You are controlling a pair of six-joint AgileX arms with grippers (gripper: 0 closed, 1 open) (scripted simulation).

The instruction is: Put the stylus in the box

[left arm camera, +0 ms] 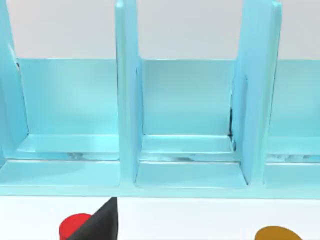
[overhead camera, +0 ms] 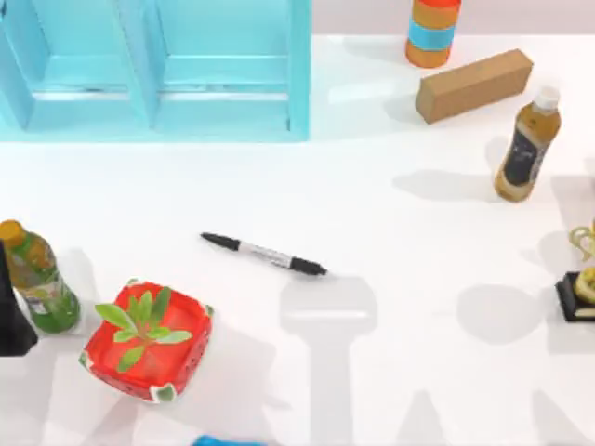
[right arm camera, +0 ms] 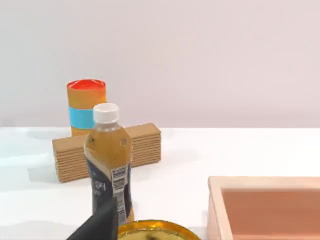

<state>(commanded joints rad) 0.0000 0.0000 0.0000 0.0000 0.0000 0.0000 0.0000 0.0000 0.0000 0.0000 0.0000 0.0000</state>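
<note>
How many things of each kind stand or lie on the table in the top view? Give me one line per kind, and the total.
Bottles: 2, green and brown
Stylus: 1
Box: 1, light cyan
Red container with leaves: 1
Cardboard block: 1
Orange-and-blue can: 1
Gold object on a black base: 1
Blue object at the bottom edge: 1
Total: 9

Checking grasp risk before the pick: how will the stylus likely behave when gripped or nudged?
The stylus looks slim and round, lying flat on the table, so a nudge would probably roll it. It appears rigid and likely light. Its smooth barrel might slip between closing fingers.
</note>
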